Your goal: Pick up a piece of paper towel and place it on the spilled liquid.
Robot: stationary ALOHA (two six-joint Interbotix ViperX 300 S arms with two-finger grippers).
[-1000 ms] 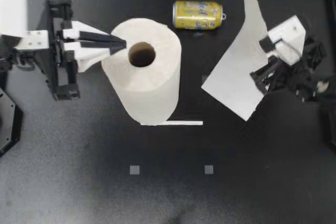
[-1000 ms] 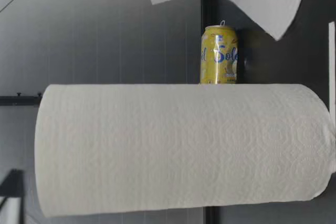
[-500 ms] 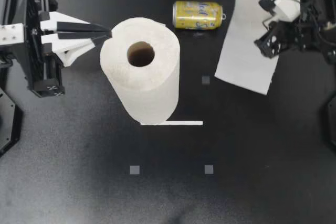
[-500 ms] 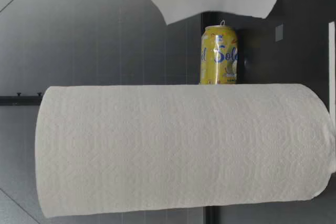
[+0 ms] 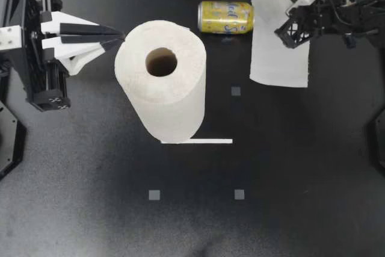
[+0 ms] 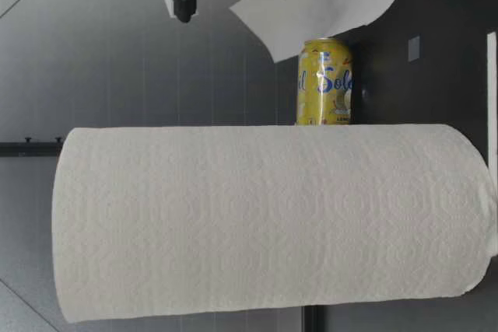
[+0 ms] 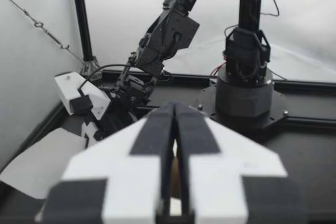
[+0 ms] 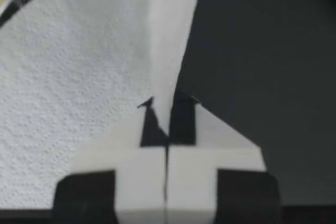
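While my right gripper (image 5: 286, 30) pinched the paper towel sheet (image 5: 271, 58), hanging above the table just beside the toppled yellow can (image 5: 225, 17) with blue lettering, my left gripper (image 5: 120, 38) was closed and empty by the roll (image 5: 161, 82).

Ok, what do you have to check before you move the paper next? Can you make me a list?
1. Paper towel sheet pinched in my right jaws: ok.
2. Sheet torn free of the roll: ok.
3. Sheet clear of the can beside it: cannot tell, their edges meet in the top view.
4. Spill found on the table: cannot tell, I see no clear wet patch.
5. Left jaws shut, empty, waiting beside the roll: ok.
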